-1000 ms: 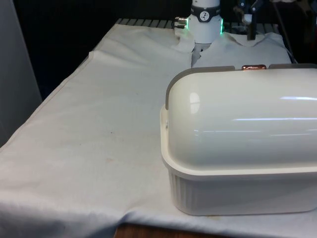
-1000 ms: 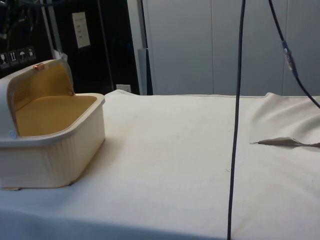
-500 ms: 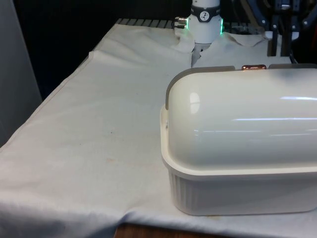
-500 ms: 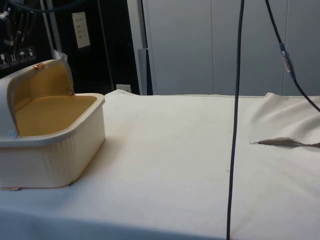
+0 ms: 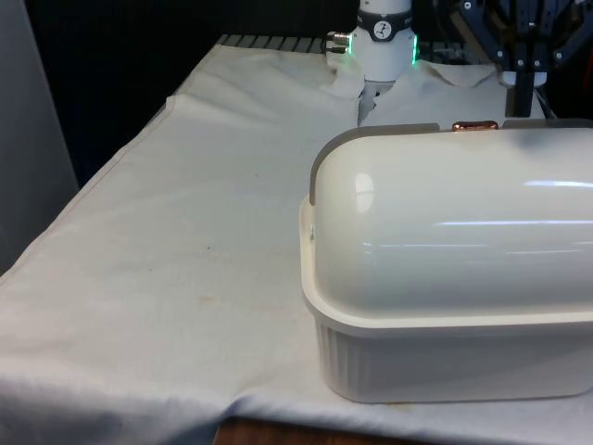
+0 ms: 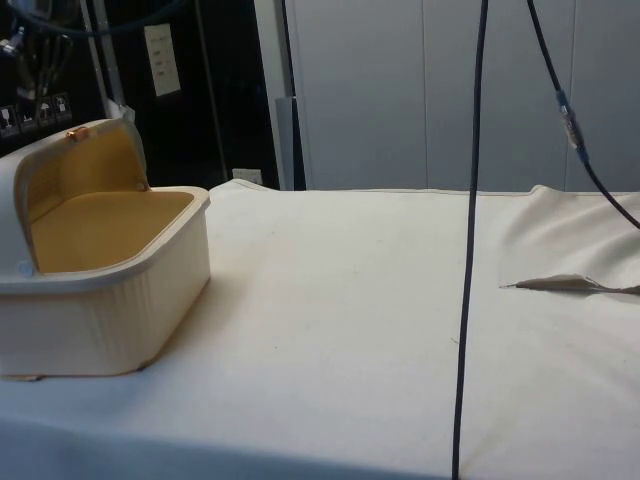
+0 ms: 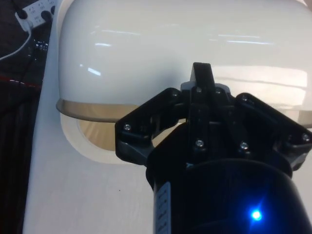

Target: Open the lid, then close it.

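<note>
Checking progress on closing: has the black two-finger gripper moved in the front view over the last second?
Yes. The black gripper has shifted toward the front view's right, relative to the cream bread box's copper handle.

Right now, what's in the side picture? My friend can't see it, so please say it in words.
A cream bread box sits at one end of a table under a white cloth, its rounded lid rolled back so the yellowish inside shows. A thin black cable hangs down in front.

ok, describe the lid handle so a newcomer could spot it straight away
Start at the cream bread box on the white tablecloth, towards the front view's right. Follow its domed roll-top lid, which is rolled back, to its top edge. The handle is the small copper-coloured tab there, the only metallic bit on the pale plastic.
</note>
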